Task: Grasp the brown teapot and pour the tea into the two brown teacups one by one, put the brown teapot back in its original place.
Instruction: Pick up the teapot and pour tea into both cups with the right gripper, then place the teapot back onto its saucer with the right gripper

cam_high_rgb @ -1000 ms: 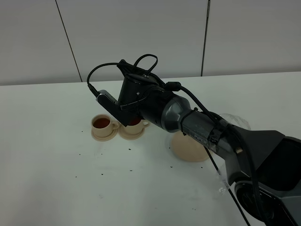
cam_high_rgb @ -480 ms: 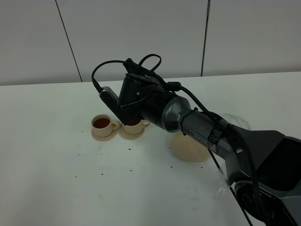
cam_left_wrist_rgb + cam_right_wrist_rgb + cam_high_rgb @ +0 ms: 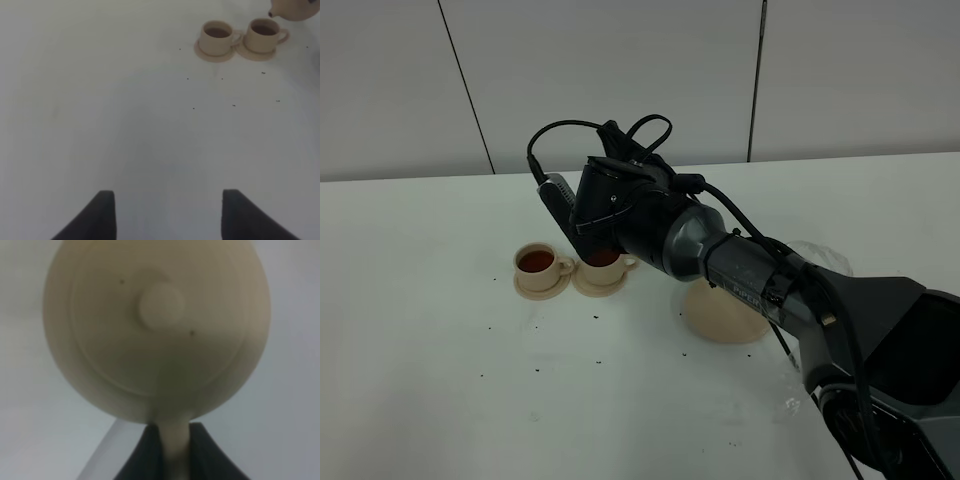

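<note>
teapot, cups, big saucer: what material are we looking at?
Teapot: looks like ceramic with a matte beige finish; faint concentric rings on the lid, no sharp glare. Cups: same tan, thick rims, likely the same ceramic set. Big saucer: same matte tan, probably ceramic too, though it is partly hidden behind the arm.

Arm (image 3: 720,255) is hiding teapot in high view; left wrist view is cropping it (image 3: 295,9) (spout and part of the body only), wrist pic blurry.
</note>
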Tool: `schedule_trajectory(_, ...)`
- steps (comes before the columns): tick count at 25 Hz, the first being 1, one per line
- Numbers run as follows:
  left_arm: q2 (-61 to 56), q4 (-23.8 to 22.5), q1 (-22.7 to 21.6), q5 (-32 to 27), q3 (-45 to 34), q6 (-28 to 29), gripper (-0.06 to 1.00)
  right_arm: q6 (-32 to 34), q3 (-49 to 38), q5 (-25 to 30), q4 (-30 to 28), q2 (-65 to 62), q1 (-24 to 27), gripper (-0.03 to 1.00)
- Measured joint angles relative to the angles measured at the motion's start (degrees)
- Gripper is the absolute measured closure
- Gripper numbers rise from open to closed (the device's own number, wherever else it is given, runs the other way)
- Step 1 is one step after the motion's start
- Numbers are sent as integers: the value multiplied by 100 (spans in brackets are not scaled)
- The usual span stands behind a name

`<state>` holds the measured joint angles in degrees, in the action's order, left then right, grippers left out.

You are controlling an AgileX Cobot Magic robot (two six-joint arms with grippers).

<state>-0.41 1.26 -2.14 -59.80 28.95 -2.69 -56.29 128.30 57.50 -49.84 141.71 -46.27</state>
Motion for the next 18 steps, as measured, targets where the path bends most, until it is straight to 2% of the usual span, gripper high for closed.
schedule_trajectory(9,0,0,0,0,0,0,41,1003,0,136,519,-113,-5,88)
schedule_trajectory(18,0,0,0,0,0,0,41,1087,0,310,679,-218,-5,88)
